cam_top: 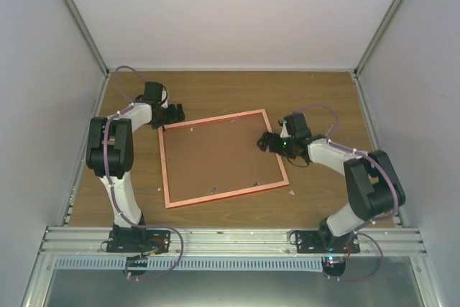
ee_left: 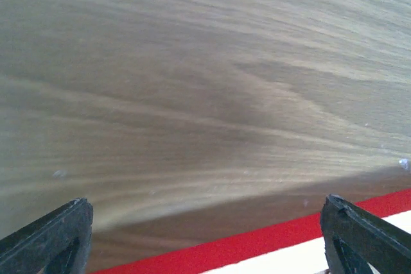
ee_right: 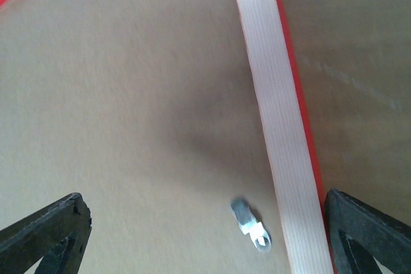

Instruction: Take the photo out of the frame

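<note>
The frame (cam_top: 164,170) lies face down on the wooden table, with its orange back rim up and the plain brown backing board (cam_top: 219,159) filling it. The photo is hidden under the board. My left gripper (cam_top: 172,114) is open at the frame's far left corner; its wrist view (ee_left: 205,205) shows the red rim (ee_left: 257,242) just below the jaws. My right gripper (cam_top: 264,141) is open over the board beside the right rim. Its wrist view (ee_right: 205,205) shows the pale rim (ee_right: 276,126), the board (ee_right: 128,107) and a small metal tab (ee_right: 250,226) between the jaws.
More small metal tabs sit along the board's edges, two at the far rim (cam_top: 191,128) and two at the near rim (cam_top: 214,190). A tiny white speck (cam_top: 291,193) lies on the table by the frame's near right corner. White walls enclose the table.
</note>
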Available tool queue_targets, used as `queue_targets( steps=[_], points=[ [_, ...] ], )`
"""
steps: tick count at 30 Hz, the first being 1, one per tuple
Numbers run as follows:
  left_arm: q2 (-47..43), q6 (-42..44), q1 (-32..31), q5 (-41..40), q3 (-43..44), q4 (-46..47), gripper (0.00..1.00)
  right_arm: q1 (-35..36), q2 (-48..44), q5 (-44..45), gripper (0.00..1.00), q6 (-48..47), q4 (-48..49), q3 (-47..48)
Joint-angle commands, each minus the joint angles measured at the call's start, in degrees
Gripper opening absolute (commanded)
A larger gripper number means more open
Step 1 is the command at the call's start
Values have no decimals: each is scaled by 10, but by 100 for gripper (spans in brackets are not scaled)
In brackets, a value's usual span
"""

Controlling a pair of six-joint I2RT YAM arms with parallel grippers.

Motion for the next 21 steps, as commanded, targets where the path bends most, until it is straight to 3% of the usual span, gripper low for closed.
queue_targets(
  steps=[1, 5, 12, 21],
  points=[
    [-34, -27, 14, 13, -28, 4, 96, 1, 40, 21, 99, -53, -13, 74],
    [-43, -18, 13, 22, -37, 7, 96, 2, 9, 78, 100, -59, -75, 83],
    [-32, -13, 12, 25, -43, 12, 96, 39, -130, 58, 100, -63, -173, -6],
    [-23, -11, 12, 23, -42, 12, 96, 158, -241, 23, 100, -18, -273, -52]
  ],
)
